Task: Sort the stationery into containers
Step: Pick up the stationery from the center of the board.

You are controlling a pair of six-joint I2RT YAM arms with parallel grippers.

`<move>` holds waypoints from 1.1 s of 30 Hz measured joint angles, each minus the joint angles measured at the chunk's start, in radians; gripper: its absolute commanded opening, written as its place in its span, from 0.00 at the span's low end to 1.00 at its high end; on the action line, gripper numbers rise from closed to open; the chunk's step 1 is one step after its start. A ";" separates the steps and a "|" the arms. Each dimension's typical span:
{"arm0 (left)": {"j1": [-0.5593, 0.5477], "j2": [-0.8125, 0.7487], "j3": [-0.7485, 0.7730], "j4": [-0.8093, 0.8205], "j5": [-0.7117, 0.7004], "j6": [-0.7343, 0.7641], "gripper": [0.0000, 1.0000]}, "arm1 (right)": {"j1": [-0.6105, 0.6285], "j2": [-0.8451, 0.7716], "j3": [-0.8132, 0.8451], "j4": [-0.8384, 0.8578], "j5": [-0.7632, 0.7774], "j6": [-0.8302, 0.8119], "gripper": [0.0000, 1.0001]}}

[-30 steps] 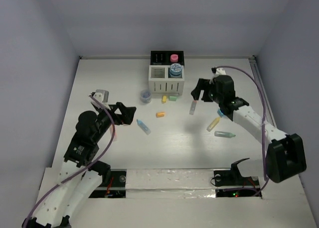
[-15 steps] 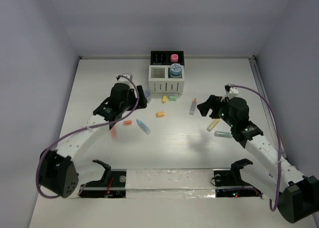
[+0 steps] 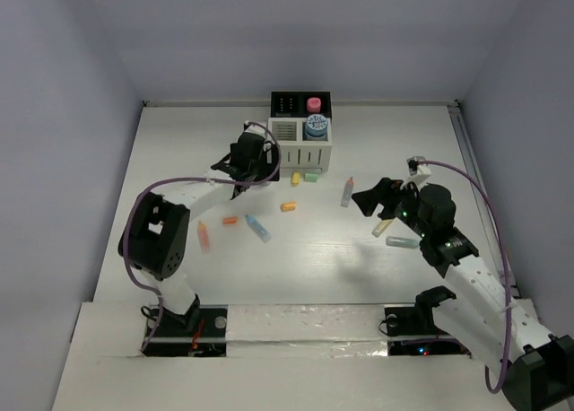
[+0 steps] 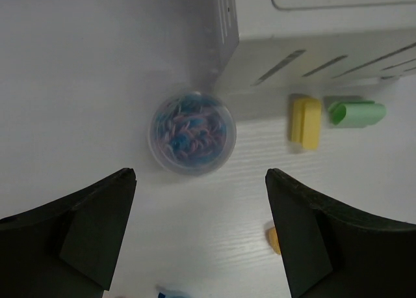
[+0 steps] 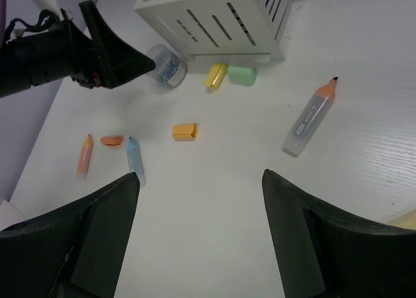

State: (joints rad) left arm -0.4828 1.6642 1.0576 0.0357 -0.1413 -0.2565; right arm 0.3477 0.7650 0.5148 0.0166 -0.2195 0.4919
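Note:
The four-bin organiser (image 3: 285,149) stands at the back, a blue-white roll (image 3: 315,125) in one white bin and a pink piece (image 3: 314,105) in a black bin. My left gripper (image 4: 199,173) hangs open just short of a clear round tub (image 4: 192,133) full of blue and pink bits, beside the organiser's white wall (image 4: 312,47). A yellow stub (image 4: 305,121) and a green stub (image 4: 355,112) lie next to it. My right gripper (image 5: 200,174) is open and empty above bare table. A clear marker (image 5: 311,118), orange stub (image 5: 184,131) and blue pen (image 5: 134,160) lie ahead of it.
A small orange stub (image 3: 230,221) and a pinkish pencil-like piece (image 3: 204,237) lie left of centre. A yellow marker (image 3: 384,225) and a clear tube (image 3: 404,243) sit by my right arm. The left arm stretches across the left half of the table.
My left arm has swung forward from the near left to the tub by the organiser, its jaws narrowing a little. My right arm has drawn back toward the near right.

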 measured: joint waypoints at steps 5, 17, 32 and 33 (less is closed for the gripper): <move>0.000 0.082 0.071 0.026 -0.008 0.054 0.80 | 0.000 -0.006 0.000 0.000 -0.021 0.005 0.82; 0.020 0.181 0.117 0.028 -0.031 0.090 0.55 | 0.000 -0.021 0.000 -0.001 -0.024 0.006 0.82; 0.020 0.006 -0.025 0.001 -0.084 0.015 0.06 | 0.000 -0.026 0.000 -0.001 -0.023 0.006 0.82; 0.020 -0.040 -0.029 -0.023 -0.085 0.007 0.06 | 0.000 -0.026 0.000 -0.001 -0.024 0.006 0.82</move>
State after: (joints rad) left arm -0.4625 1.6245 1.0286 0.0132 -0.2268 -0.2497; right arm 0.3477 0.7391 0.5148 0.0154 -0.2432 0.4980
